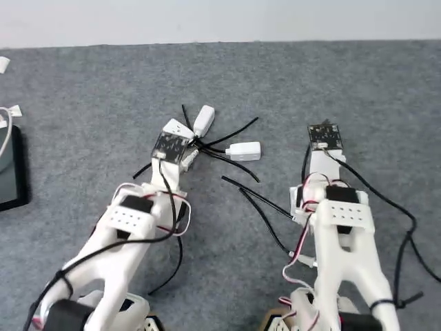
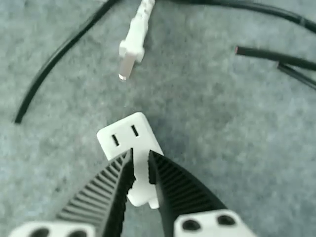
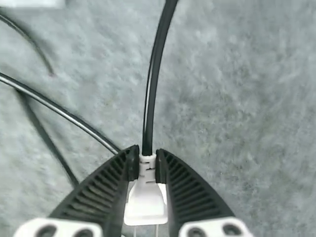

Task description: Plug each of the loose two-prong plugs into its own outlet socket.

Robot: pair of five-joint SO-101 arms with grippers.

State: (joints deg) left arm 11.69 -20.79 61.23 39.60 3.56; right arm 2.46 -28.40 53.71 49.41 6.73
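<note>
The left gripper (image 2: 139, 160) has its jaws squeezed tight on a white socket (image 2: 126, 138). The two slots of the socket face away from the gripper. Just past it, a loose plug (image 2: 131, 49) lies on the grey carpet (image 2: 237, 148). Its prongs point at the socket but do not touch it. Black cables (image 2: 64, 49) lie near it.

The right gripper (image 3: 145, 157) has its jaws squeezed tight on a second plug (image 3: 145, 197), which is white too. Its black cord (image 3: 157, 74) runs straight away over the carpet.

From above, a white block (image 1: 244, 150) lies on the carpet between the two grippers, closer to the left one.
</note>
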